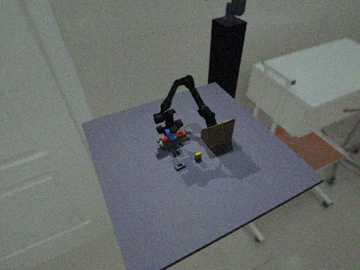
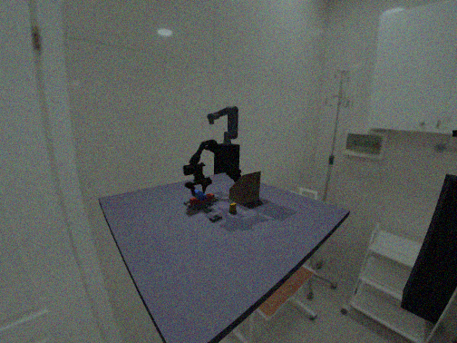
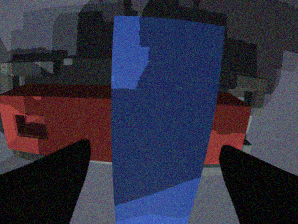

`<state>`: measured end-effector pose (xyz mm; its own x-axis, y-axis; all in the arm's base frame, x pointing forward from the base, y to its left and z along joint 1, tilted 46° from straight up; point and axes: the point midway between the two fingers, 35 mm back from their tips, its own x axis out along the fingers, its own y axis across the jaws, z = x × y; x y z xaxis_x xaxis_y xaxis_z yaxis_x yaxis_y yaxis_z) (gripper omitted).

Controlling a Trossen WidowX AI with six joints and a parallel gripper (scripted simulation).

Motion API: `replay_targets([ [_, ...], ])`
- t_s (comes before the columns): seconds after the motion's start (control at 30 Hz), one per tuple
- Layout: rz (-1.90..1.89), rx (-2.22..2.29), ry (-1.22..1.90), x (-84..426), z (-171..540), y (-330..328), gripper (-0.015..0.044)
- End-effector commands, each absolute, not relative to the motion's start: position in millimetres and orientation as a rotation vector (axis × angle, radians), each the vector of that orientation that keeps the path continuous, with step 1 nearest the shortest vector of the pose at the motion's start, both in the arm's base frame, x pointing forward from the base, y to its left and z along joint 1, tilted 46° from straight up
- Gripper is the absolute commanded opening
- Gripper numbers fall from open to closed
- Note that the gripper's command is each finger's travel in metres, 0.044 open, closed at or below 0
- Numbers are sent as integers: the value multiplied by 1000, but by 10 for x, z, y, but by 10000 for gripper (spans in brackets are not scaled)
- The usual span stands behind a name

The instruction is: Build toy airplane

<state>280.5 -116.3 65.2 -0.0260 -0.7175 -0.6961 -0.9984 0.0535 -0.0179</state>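
The red fuselage (image 1: 181,134) (image 2: 209,197) (image 3: 70,122) lies in the pale and dark cradle (image 1: 159,142); whether it is fully flat is hard to tell. The blue wing (image 1: 171,137) (image 2: 199,195) (image 3: 165,125) lies crosswise over the fuselage's middle and hides its socket and tab. My gripper (image 1: 171,131) (image 2: 199,191) (image 3: 157,151) is open, its fingers on both sides of the wing with a gap to each edge. The fuselage's dark tail socket shows empty in the wrist view. The yellow tail fin (image 1: 198,155) (image 2: 233,207) stands apart in a dark holder.
A small dark block (image 1: 179,166) (image 2: 215,219) sits on the table (image 1: 150,214) (image 2: 181,259) near the tail fin. An upright brown panel (image 1: 218,137) (image 2: 247,191) stands to the right of the cradle, close to the arm's lower part.
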Motion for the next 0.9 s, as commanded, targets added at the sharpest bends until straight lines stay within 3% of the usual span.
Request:
replay_targets([
  [0.0,675,-1717,1799,2806,654,-1164,440],
  [0.2,676,-1716,1798,2812,671,-1143,440],
  [0.4,685,-1719,1801,2838,1213,-566,440],
  [0.57,669,-1710,1803,2835,1234,-546,440],
  [0.87,-68,-1161,1730,2855,1226,-548,440],
])
